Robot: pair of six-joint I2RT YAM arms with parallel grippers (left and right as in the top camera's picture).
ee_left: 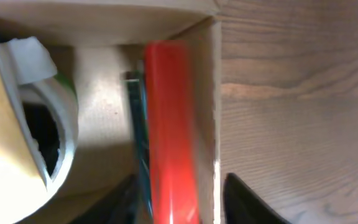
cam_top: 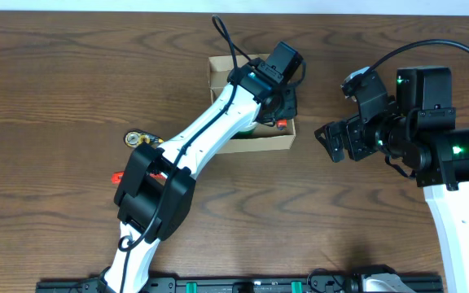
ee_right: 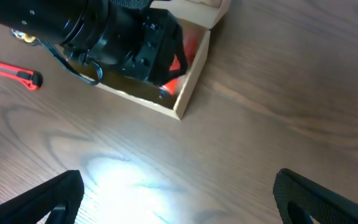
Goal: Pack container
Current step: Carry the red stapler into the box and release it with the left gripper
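Note:
The container (cam_top: 267, 145) is an open tan cardboard box at the table's back middle; it also shows in the left wrist view (ee_left: 213, 93) and the right wrist view (ee_right: 188, 93). My left gripper (cam_top: 282, 114) reaches into its right end. Its fingers (ee_left: 182, 202) are open. They straddle a red tool (ee_left: 169, 124) lying along the box's right wall, with the right finger outside that wall. A tape roll (ee_left: 36, 124) lies in the box to the left. My right gripper (cam_top: 332, 142) is open and empty over bare table (ee_right: 179, 199), right of the box.
A red utility knife (cam_top: 119, 176) lies on the table left of my left arm and shows in the right wrist view (ee_right: 11, 71). A small round yellowish object (cam_top: 137, 138) lies left of the box.

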